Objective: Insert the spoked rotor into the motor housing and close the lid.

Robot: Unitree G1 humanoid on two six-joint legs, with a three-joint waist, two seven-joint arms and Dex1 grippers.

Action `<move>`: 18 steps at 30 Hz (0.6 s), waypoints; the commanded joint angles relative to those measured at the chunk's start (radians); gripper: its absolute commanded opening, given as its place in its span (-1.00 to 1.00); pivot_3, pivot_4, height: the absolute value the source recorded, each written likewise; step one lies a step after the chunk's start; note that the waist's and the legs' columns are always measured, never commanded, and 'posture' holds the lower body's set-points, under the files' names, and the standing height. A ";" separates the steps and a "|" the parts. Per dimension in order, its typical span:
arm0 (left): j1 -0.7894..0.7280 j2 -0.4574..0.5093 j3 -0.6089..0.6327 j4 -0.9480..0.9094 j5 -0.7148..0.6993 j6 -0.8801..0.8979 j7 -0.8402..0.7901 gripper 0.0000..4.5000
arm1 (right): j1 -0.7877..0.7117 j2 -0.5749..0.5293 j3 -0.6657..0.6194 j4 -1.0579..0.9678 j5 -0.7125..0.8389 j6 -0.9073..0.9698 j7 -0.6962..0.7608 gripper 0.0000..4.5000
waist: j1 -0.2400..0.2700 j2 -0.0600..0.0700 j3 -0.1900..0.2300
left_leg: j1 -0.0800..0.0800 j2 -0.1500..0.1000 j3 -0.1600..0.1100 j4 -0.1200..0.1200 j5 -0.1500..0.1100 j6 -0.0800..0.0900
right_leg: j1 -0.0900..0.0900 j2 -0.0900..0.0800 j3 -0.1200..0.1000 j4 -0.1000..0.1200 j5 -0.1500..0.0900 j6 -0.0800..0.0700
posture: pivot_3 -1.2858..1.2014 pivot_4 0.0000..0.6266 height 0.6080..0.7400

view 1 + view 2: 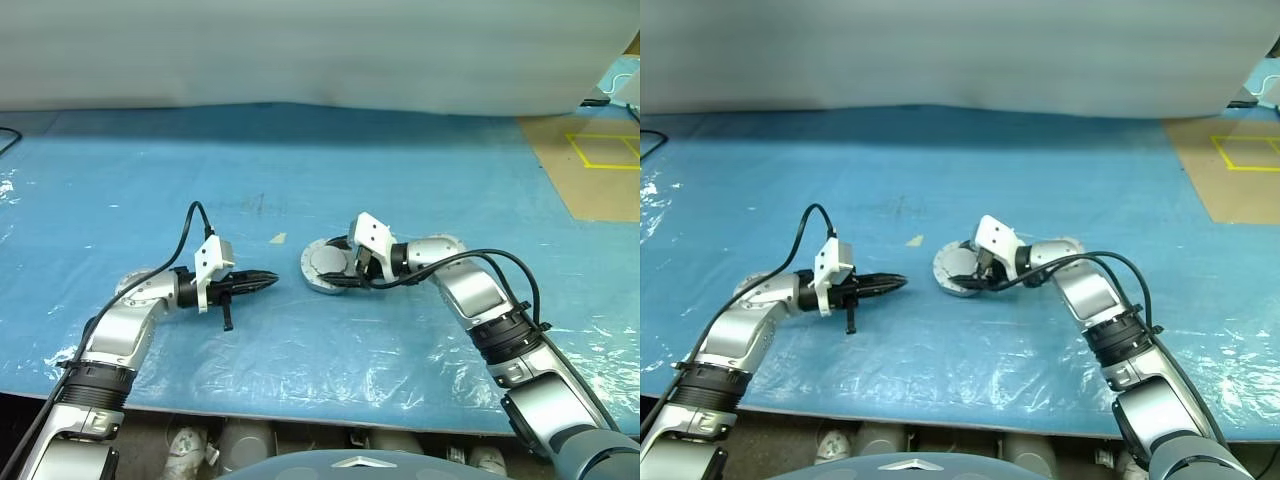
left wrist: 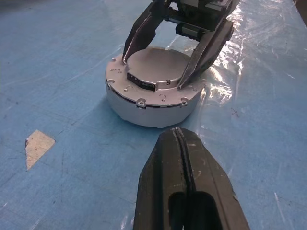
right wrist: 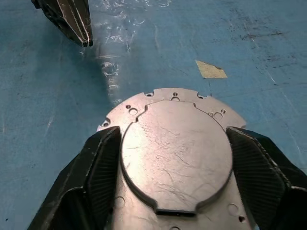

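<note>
The motor housing (image 2: 148, 108), a short silver cylinder, stands on the blue sheet at mid-table. Its lid (image 3: 175, 148) lies flat on top and covers the inside. The spoked rotor is hidden. My right gripper (image 1: 345, 270) reaches in from the right, tilted down over the housing. Its two fingers (image 2: 204, 52) stand on either side of the lid's raised round centre, pads against its edge. My left gripper (image 1: 272, 279) is shut with nothing in it. It points at the housing from the left, a short gap away.
A small tan scrap (image 1: 278, 238) lies on the blue sheet just behind and left of the housing. The table's front edge (image 1: 300, 400) runs close below both arms. A brown patch of the table top with yellow tape (image 1: 600, 160) shows at the far right.
</note>
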 commanded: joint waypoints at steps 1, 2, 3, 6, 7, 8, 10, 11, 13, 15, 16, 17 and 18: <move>-0.011 -0.004 -0.004 -0.015 0.003 -0.018 0.007 -1.00 | -0.005 0.003 0.000 -0.012 -0.008 -0.001 0.002 0.32 | 0.000 0.000 0.000 | 0.000 0.000 0.000 0.000 0.000 0.000 | 0.000 0.000 0.000 0.000 0.000 0.000 | 0.03 -0.52 1.00; -0.011 -0.005 -0.005 -0.017 0.003 -0.018 0.008 -1.00 | -0.007 0.004 0.001 -0.010 -0.010 0.002 0.000 0.32 | 0.000 0.000 0.000 | 0.000 0.000 0.000 0.000 0.000 0.000 | 0.000 0.000 0.000 0.000 0.000 0.000 | 0.03 -0.52 1.00; -0.010 -0.007 -0.006 -0.019 0.003 -0.017 0.010 -1.00 | -0.007 0.002 0.003 -0.012 -0.010 0.003 0.005 0.32 | 0.000 0.000 0.000 | 0.000 0.000 0.000 0.000 0.000 0.000 | 0.000 0.000 0.000 0.000 0.000 0.000 | 0.03 -0.52 1.00; -0.009 -0.009 -0.008 -0.024 0.002 -0.016 0.011 -1.00 | -0.006 0.003 0.007 -0.002 -0.021 -0.003 -0.004 0.32 | 0.000 0.000 0.000 | 0.000 0.000 0.000 0.000 0.000 0.000 | 0.000 0.000 0.000 0.000 0.000 0.000 | 0.03 -0.52 1.00; -0.009 -0.009 -0.009 -0.024 0.001 -0.016 0.011 -1.00 | -0.004 0.003 0.010 0.007 -0.029 -0.011 -0.007 0.32 | 0.000 0.000 0.000 | 0.000 0.000 0.000 0.000 0.000 0.000 | 0.000 0.000 0.000 0.000 0.000 0.000 | 0.03 -0.52 1.00; -0.009 -0.009 -0.010 -0.024 0.001 -0.017 0.012 -1.00 | -0.001 0.001 0.014 0.016 -0.040 -0.020 -0.010 0.32 | 0.000 0.000 0.000 | 0.000 0.000 0.000 0.000 0.000 0.000 | 0.000 0.000 0.000 0.000 0.000 0.000 | 0.03 -0.52 1.00; -0.009 -0.012 -0.011 -0.021 0.004 -0.023 0.015 -1.00 | 0.007 0.000 0.021 0.040 -0.058 -0.030 -0.019 0.32 | 0.000 0.000 0.000 | 0.000 0.000 0.000 0.000 0.000 0.000 | 0.000 0.000 0.000 0.000 0.000 0.000 | 0.03 -0.52 1.00; -0.009 -0.012 -0.011 -0.020 0.005 -0.025 0.017 -1.00 | 0.009 0.000 0.023 0.047 -0.063 -0.033 -0.023 0.32 | 0.000 0.000 0.000 | 0.001 0.000 0.000 0.000 0.000 0.000 | 0.000 0.000 0.000 0.000 0.000 0.000 | 0.03 -0.52 1.00; -0.012 -0.017 -0.013 -0.013 0.009 -0.033 0.022 -1.00 | 0.014 -0.002 0.037 0.077 -0.087 -0.038 -0.037 0.32 | 0.000 0.000 0.000 | 0.002 0.000 0.000 0.000 0.000 0.000 | 0.002 0.000 0.000 0.000 0.000 0.000 | 0.03 -0.52 1.00; -0.017 -0.023 -0.015 -0.007 0.012 -0.038 0.026 -1.00 | 0.021 -0.014 0.063 0.114 -0.124 -0.034 -0.047 0.32 | 0.000 0.000 0.000 | 0.005 0.000 0.000 0.000 0.000 0.000 | 0.004 0.000 0.001 0.000 0.000 0.000 | 0.03 -0.52 1.00; -0.018 -0.025 -0.016 -0.005 0.013 -0.039 0.026 -1.00 | 0.024 -0.017 0.069 0.122 -0.131 -0.034 -0.048 0.32 | 0.000 -0.001 -0.001 | 0.007 0.000 0.000 0.000 0.000 0.000 | 0.005 0.000 0.001 0.000 0.000 0.000 | 0.03 -0.52 1.00; -0.018 -0.027 -0.017 -0.005 0.013 -0.040 0.026 -1.00 | 0.031 -0.020 0.062 0.109 -0.104 -0.015 -0.026 0.32 | 0.000 -0.001 -0.001 | 0.008 0.000 0.000 0.000 0.000 0.000 | 0.007 0.000 0.001 0.000 0.000 0.000 | 0.03 -0.52 1.00; -0.018 -0.028 -0.017 -0.005 0.013 -0.040 0.027 -1.00 | 0.037 -0.021 0.055 0.098 -0.083 -0.003 -0.010 0.32 | 0.000 -0.001 -0.001 | 0.009 0.000 0.000 0.000 0.000 0.000 | 0.008 0.000 0.001 0.000 0.000 0.000 | 0.03 -0.52 1.00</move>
